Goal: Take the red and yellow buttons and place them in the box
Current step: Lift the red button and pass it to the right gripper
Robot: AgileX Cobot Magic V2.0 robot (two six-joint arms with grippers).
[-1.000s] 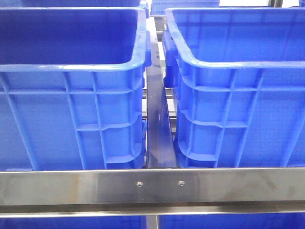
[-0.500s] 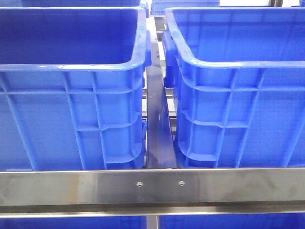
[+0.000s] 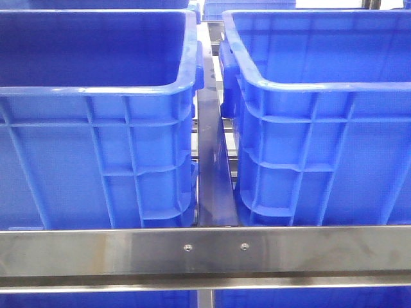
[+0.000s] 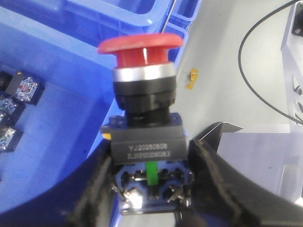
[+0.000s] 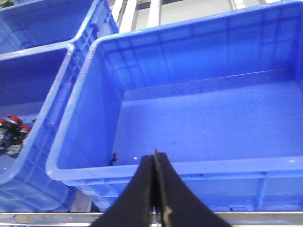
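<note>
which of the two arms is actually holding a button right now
The left tool: it clamps the red mushroom-cap button by its dark base. The right tool is shut on nothing.

Two large blue crates side by side: left crate [image 3: 96, 96], right crate [image 3: 321, 90]. One red mushroom-head button [image 4: 142, 52] between left gripper [image 4: 149, 189] fingers. About four loose button parts [image 4: 19, 90] in crate beside left gripper. One steel rail [image 3: 205, 250] across front.
</note>
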